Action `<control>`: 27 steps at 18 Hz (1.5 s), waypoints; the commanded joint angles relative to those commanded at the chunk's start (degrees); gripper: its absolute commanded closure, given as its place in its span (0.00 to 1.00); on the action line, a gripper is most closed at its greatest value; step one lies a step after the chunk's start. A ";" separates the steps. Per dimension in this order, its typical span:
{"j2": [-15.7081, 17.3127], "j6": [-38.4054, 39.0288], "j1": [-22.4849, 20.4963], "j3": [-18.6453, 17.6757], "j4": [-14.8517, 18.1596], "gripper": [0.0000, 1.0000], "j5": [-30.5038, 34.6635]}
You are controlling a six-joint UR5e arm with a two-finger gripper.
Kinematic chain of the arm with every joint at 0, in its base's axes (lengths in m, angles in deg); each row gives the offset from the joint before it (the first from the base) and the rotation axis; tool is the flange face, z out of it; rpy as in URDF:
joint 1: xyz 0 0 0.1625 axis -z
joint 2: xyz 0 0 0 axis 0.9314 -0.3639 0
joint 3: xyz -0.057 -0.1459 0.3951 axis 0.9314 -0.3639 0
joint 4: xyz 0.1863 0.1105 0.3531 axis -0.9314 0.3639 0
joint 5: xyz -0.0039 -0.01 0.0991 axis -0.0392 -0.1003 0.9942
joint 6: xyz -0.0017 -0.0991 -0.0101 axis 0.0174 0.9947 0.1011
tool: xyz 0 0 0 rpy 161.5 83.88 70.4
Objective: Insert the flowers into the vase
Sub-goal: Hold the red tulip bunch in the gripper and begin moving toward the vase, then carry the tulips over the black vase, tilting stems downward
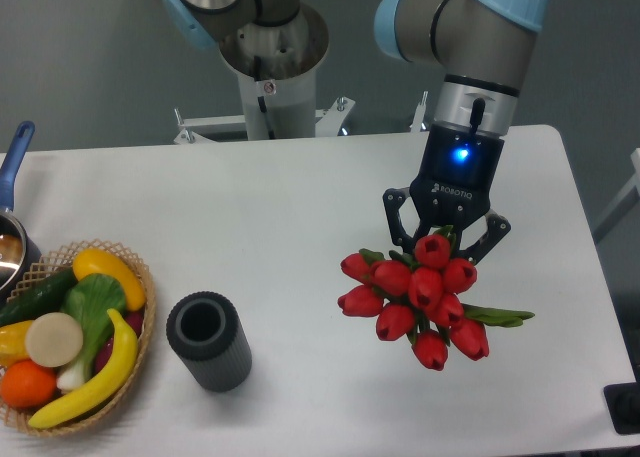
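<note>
Flowers point(420, 299) right under the hand point(446, 239), a tight red bunch of tulip heads with green leaves poking out to the side away from the vase. Topmost bloom sitting between the two dark fingers point(398, 217), fingers spread fairly wide on either side of the bunch. Gripping the stems or merely straddling them? Gripping, as the bunch is up off the worktop, blooms hiding the contact point. Blue light glowing on the wrist just above the hand.

Vase point(209, 340) well apart from the hand, off toward the basket side of the worktop point(300, 197). Dark grey, ribbed, thick round rim, mouth tilted toward the camera, probably upright though the view makes it look leaning. Nothing inside its opening as far as can be seen.

Farther still from the hand, beyond the vase: wicker basket point(140, 352) at the worktop edge, loaded with a banana point(100, 377), a yellow pepper point(108, 272), a cucumber point(38, 295), an orange point(26, 383) and a leafy green vegetable point(90, 312). Just beside the basket, metal pot point(10, 252) with a blue handle point(14, 152), cut off by the frame edge.

Behind the hand, arm base point(272, 67) standing at the far edge of the worktop. Down in the near corner on the hand's side, a small dark fitting point(625, 407), partly out of frame.
</note>
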 joint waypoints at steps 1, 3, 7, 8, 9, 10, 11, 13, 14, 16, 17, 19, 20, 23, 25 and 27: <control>0.00 0.00 0.17 -0.09 0.00 0.63 0.00; -0.09 0.00 0.26 -0.61 -0.96 0.63 0.09; -0.09 0.18 0.26 -0.35 -1.14 0.63 0.00; -0.17 0.18 0.26 -0.18 -1.14 0.63 0.00; -0.26 0.18 0.35 -0.18 -1.14 0.63 0.09; -0.35 0.18 0.35 -0.09 -1.23 0.63 0.09; -0.44 0.09 0.35 -0.09 -1.23 0.63 0.09; -0.70 0.00 0.53 0.00 -1.23 0.63 0.09; -1.14 0.00 0.70 0.17 -1.23 0.63 0.09; -2.46 0.00 2.28 1.31 -1.23 0.63 0.09; -2.90 0.00 2.72 1.49 -1.32 0.63 0.09; -3.16 0.00 2.99 1.32 -2.28 0.63 0.09; -3.51 -0.09 4.82 1.67 -3.94 0.63 0.00; -5.18 0.00 7.46 2.81 -7.20 0.63 -0.17; -5.10 0.00 8.70 3.25 -7.21 0.63 -1.66; -4.92 0.09 9.66 4.04 -7.21 0.63 -4.12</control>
